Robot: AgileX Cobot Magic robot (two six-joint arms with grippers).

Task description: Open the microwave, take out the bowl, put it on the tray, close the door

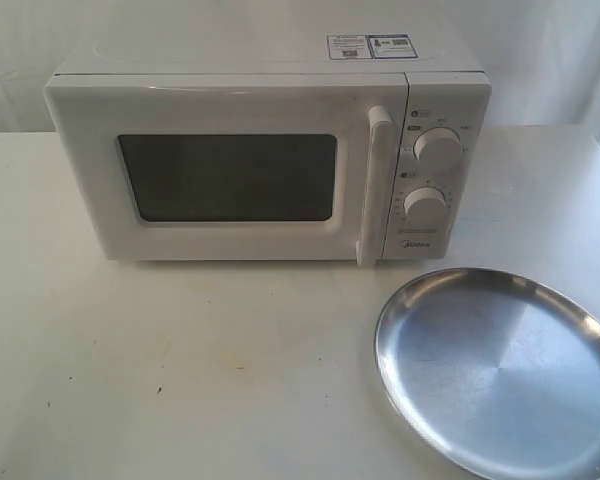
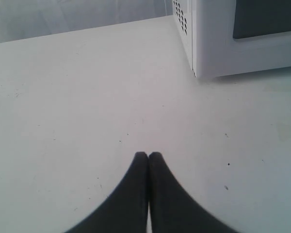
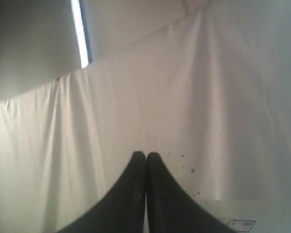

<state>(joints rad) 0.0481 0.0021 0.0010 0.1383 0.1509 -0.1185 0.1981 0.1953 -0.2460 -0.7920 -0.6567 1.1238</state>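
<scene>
The white microwave stands at the back of the table with its door shut and the white bar handle upright beside two knobs. Nothing of the bowl shows behind the dark window. The silver tray lies at the front right, with nothing on it. No arm appears in the exterior view. My left gripper is shut and holds nothing, above bare table, with a corner of the microwave ahead of it. The right gripper is likewise shut with nothing in it, facing a white curtain.
The white table stretches in front of and left of the microwave. White curtains hang behind it. A small label shows at the edge of the right wrist view.
</scene>
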